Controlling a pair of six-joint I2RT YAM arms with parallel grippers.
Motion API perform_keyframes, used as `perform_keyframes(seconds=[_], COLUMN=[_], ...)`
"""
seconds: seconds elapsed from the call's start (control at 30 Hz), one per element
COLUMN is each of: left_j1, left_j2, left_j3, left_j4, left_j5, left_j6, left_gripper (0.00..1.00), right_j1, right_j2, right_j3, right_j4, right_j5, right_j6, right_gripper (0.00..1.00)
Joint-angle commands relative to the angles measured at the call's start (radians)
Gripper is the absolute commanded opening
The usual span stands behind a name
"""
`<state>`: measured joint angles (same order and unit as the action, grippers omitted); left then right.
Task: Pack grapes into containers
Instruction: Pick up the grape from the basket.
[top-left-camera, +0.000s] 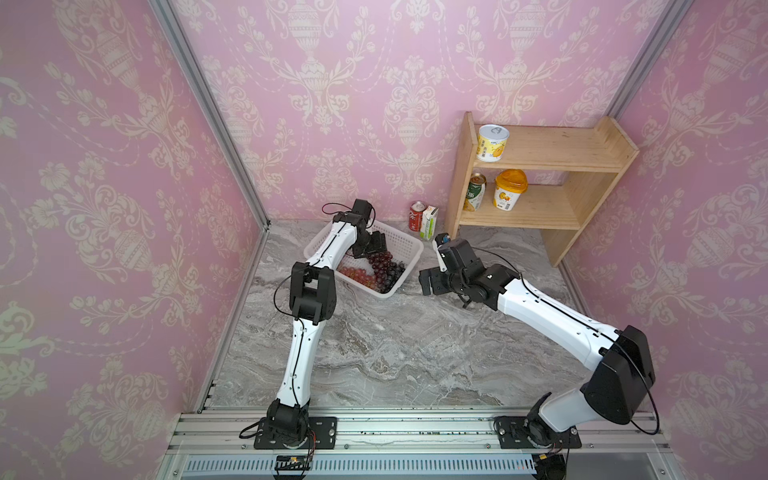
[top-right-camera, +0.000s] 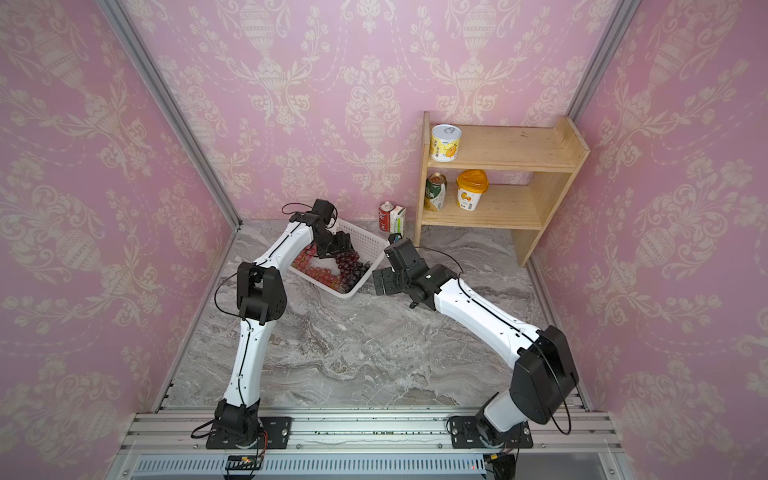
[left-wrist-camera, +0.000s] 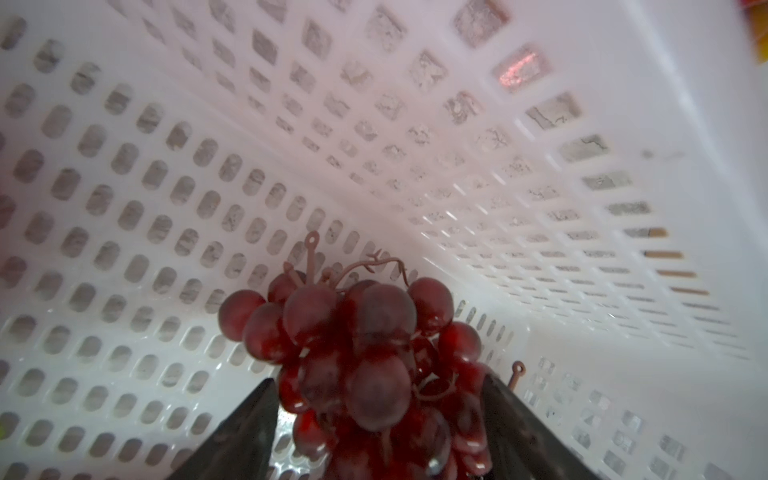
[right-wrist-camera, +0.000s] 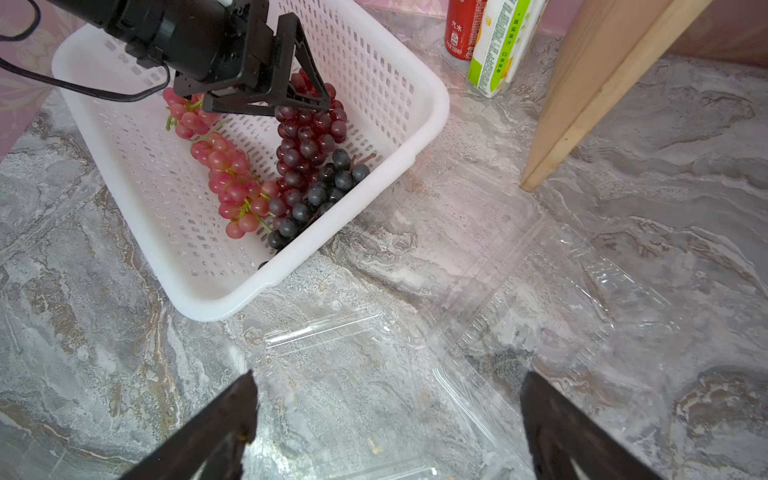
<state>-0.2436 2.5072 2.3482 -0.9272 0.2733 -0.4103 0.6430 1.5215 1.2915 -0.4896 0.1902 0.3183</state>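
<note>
The left claw (left-wrist-camera: 380, 378) is down in the white basket (right-wrist-camera: 232, 299), its jaws standing apart on either side of the dark red bunch (right-wrist-camera: 307, 141). Whether they press it cannot be told. The right claw (right-wrist-camera: 390, 415) hangs wide open and empty over the desk (right-wrist-camera: 83, 332), above clear boxes (right-wrist-camera: 540, 299) lying just beside the basket. A pink bunch (right-wrist-camera: 226, 174) and a near-black bunch (right-wrist-camera: 320, 191) also lie in the basket. The red can (right-wrist-camera: 459, 29) reads "汽水". The green-and-white carton (right-wrist-camera: 498, 45) touching it carries Chinese print too small to read. The clear boxes show plainly only in the right wrist view. Only the top views show the yellow tub (top-left-camera: 510, 189) on the wooden shelf (top-left-camera: 548, 145).
</note>
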Motion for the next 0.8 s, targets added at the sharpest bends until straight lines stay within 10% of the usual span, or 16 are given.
perform_keyframes(seconds=[0.0,0.77], left_j1=[0.001,-0.025], left_j2=[0.03,-0.067], left_j3=[0.026,-0.113], left_j4=[-0.025,0.069], left_j5=[-0.025,0.059], left_j6=[-0.01,0.001], left_gripper=[0.73,0.47], right_j1=[-0.005,-0.005], right_j2=[-0.017,-0.018], right_j3=[-0.02,-0.028], right_j4=[0.01,0.011], right_j5=[0.009,0.01], right_j6=[0.018,0.019], right_gripper=[1.0,1.0])
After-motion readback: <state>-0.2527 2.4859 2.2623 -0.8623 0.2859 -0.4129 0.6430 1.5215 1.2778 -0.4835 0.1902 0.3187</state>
